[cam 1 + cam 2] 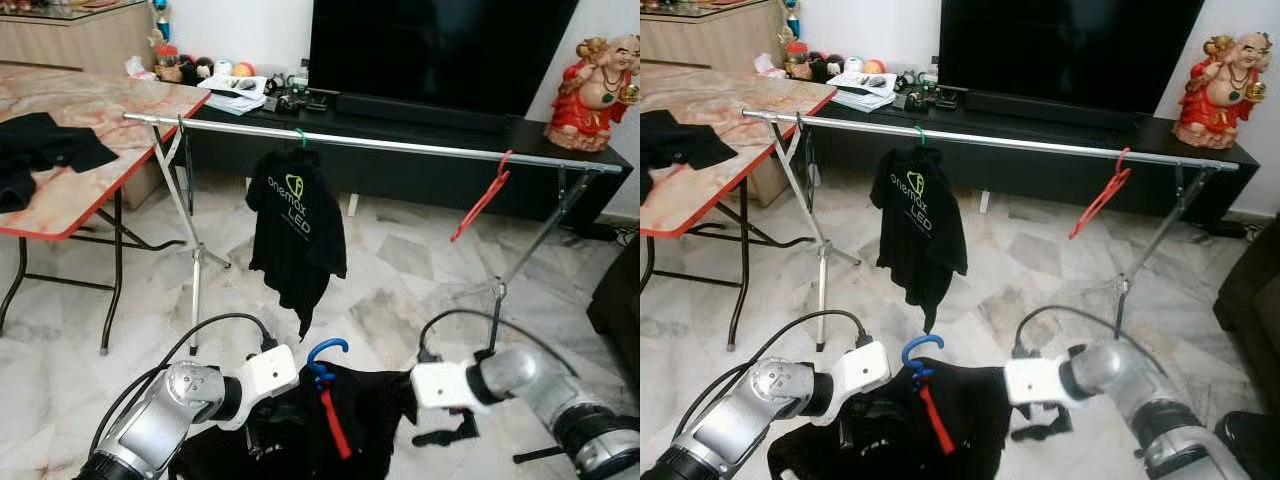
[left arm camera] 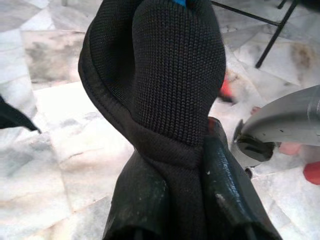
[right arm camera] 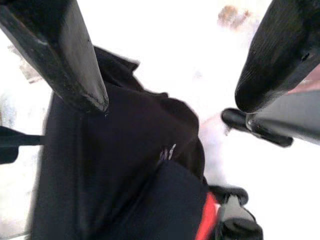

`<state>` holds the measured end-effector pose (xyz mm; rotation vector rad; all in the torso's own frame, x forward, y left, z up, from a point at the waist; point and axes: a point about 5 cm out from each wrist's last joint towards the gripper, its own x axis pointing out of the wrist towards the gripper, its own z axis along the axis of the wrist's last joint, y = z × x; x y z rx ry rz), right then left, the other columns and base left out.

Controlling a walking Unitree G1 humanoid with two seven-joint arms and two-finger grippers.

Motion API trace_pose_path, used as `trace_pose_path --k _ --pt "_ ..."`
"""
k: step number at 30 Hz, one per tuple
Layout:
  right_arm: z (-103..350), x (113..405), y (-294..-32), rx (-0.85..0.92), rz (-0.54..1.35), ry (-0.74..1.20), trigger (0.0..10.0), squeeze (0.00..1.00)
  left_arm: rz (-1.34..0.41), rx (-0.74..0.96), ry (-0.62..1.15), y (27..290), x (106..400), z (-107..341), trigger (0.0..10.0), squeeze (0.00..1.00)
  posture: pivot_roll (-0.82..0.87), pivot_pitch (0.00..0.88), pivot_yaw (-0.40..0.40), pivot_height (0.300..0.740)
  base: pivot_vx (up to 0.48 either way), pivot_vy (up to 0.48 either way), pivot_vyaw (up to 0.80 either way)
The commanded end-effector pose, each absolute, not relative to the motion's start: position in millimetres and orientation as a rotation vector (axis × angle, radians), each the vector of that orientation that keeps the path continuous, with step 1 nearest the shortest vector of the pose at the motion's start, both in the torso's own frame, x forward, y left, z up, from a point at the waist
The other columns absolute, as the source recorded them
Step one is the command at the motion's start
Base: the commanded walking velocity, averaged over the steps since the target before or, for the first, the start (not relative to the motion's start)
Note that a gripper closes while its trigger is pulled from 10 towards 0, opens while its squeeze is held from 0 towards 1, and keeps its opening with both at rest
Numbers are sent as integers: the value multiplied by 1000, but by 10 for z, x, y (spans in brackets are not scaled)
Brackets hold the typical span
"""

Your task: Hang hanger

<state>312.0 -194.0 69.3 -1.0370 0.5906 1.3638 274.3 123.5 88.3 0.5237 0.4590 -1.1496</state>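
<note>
A black shirt [image 1: 370, 420] on a hanger with a blue hook [image 1: 326, 353] and a red part [image 1: 336, 428] hangs between my two arms, well above the floor. My left gripper [image 2: 172, 165] is shut on a bunch of the shirt's black fabric. My right gripper [image 3: 170, 100] is open beside the shirt's right edge, its fingers wide apart with nothing between them. Ahead, a silver clothes rail [image 1: 400, 145] runs across the view. It carries another black shirt [image 1: 297, 225] on a green hanger and an empty red hanger [image 1: 480, 200].
A marble-topped table [image 1: 100, 110] with a dark garment [image 1: 40, 145] stands at the left. Behind the rail is a low black TV stand [image 1: 540, 135] with a TV [image 1: 430, 50] and a red figurine [image 1: 600, 90]. The rail's tripod legs [image 1: 195, 270] stand on the marble floor. A dark sofa edge [image 1: 620, 300] is at the right.
</note>
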Motion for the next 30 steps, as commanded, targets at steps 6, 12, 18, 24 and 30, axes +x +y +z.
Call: trace_pose_path --k 6,12,18,24,30 --pt "862 3351 -1968 -1072 1084 454 10000 0 -1000 532 379 1296 2867 919 0 0 116 0 -86 740 0 0 0" --pt "961 3521 -2021 -764 683 325 10000 0 -815 488 323 1388 2944 903 10000 0 118 0 -89 740 0 0 0" --pt "477 3309 -2234 -448 254 503 10000 0 -615 433 311 1516 3003 830 10000 0 116 0 -82 740 0 0 0" --pt "-140 2806 -2113 -243 139 701 10000 0 -493 387 272 1550 3009 782 10000 0 119 0 -78 740 0 0 0" --pt "-497 2387 -2059 -113 11 843 10000 0 -318 300 238 1678 3015 756 10000 0 154 0 -68 740 0 0 0"
